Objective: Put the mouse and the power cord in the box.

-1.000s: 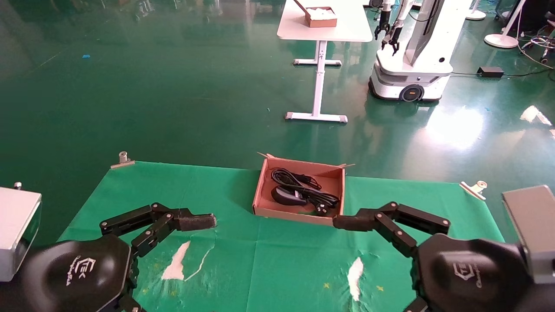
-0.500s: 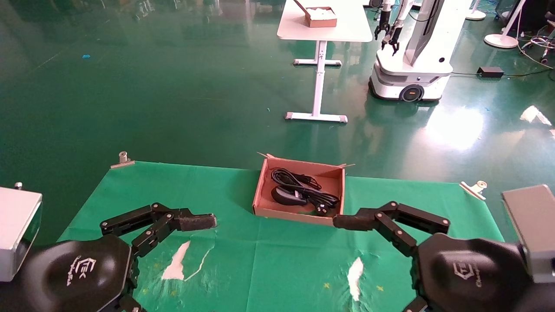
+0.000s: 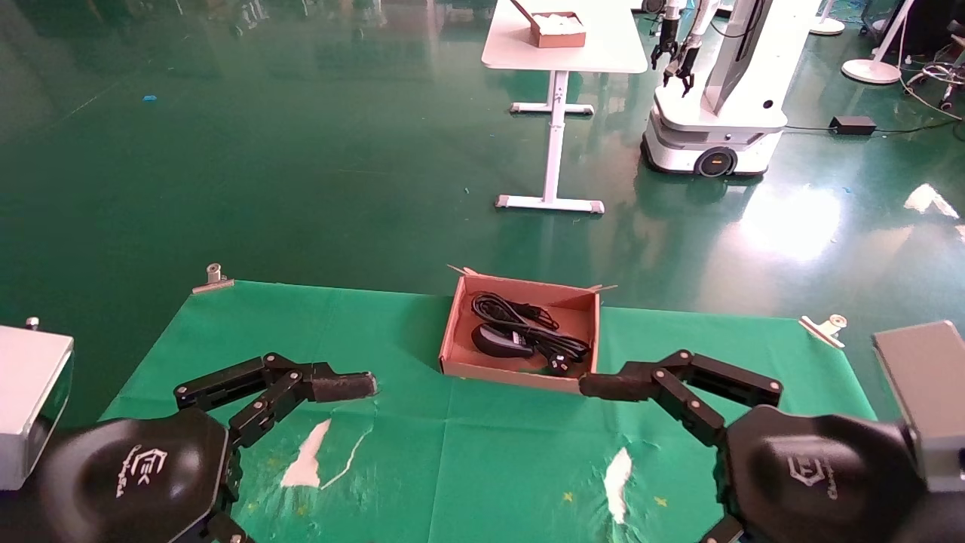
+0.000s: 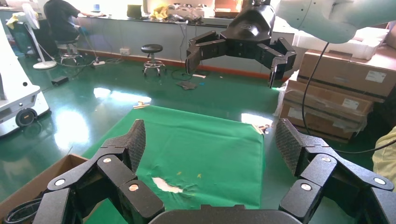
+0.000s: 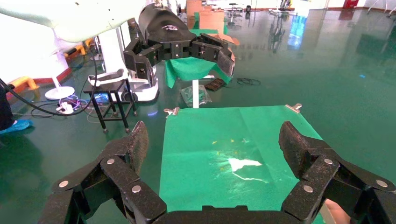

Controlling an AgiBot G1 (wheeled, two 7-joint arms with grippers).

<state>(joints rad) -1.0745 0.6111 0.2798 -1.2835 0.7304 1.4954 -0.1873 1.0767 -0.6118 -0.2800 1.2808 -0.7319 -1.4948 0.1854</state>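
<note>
Packing lot: contents in, both arms clear.

I log the mouse (image 3: 500, 341) and the power cord (image 3: 528, 326) lying together inside the box (image 3: 457, 332) at the far table edge. My left gripper (image 3: 343, 386) and right gripper (image 3: 607, 386) hover well above the green cloth (image 3: 467, 467), both spread wide, empty (wrist views confirm). I judge nothing left but parking.
</note>
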